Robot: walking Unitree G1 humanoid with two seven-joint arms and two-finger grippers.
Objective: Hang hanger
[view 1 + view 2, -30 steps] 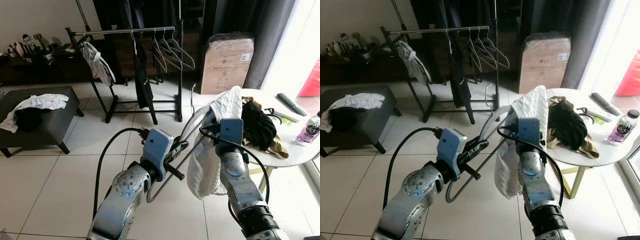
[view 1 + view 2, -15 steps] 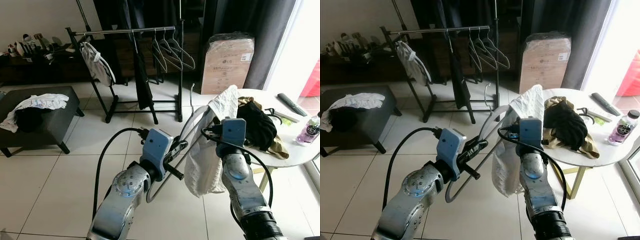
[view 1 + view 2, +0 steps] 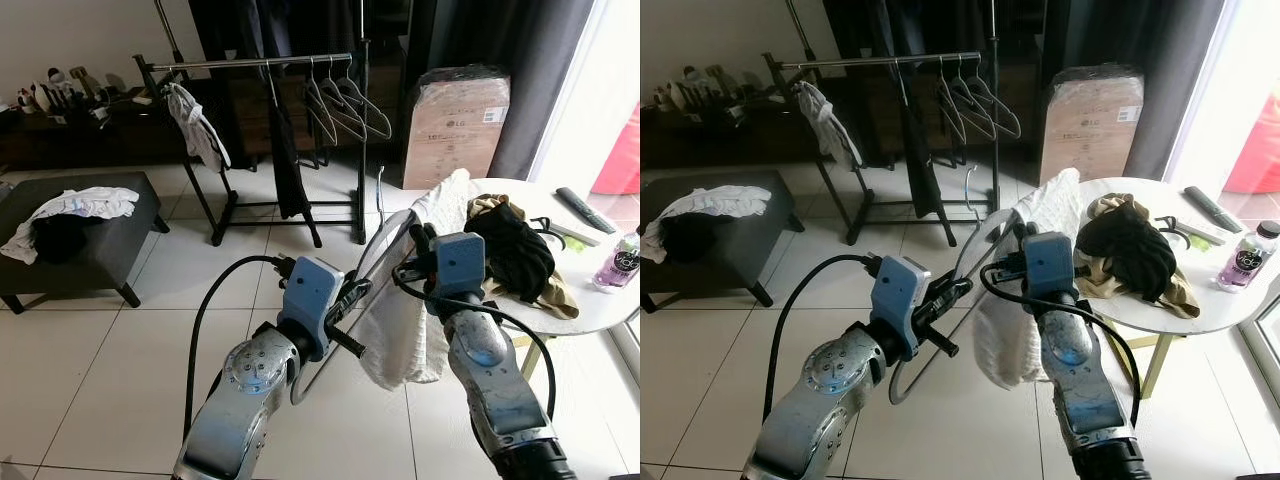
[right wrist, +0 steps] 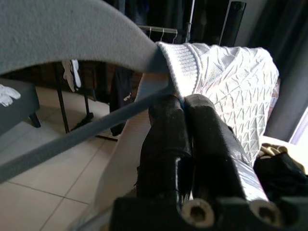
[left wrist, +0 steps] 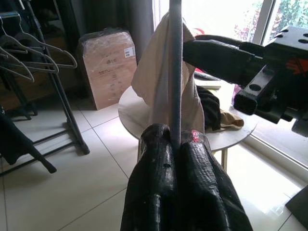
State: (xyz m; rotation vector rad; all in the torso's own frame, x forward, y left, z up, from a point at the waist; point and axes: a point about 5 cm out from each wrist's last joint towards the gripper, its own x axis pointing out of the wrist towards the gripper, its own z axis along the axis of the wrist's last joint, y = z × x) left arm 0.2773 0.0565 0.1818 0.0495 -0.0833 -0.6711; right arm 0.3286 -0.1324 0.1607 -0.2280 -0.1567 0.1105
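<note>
Both arms are raised in front of the robot, sharing one grey hanger (image 3: 385,250) that carries a white knitted garment (image 3: 410,330). The left hand (image 5: 174,144) has its two black fingers pressed tight together on the hanger's straight bar, which rises between them in the left wrist view. The right hand (image 4: 185,108) is likewise closed, its fingers pinching the white garment right at the hanger's shoulder, where the ribbed edge of the cloth lies over the grey arm. The hanger hangs in mid-air between the two hands, tilted, the garment drooping from it beside the right arm — well short of the clothes rack (image 3: 260,63) standing farther back, where several bare hangers (image 3: 345,100) and a dark garment (image 3: 285,150) hang. To the right, a round white surface (image 3: 600,300) holds a heap of dark and tan clothes (image 3: 515,250), a remote and a bottle (image 3: 622,262).
</note>
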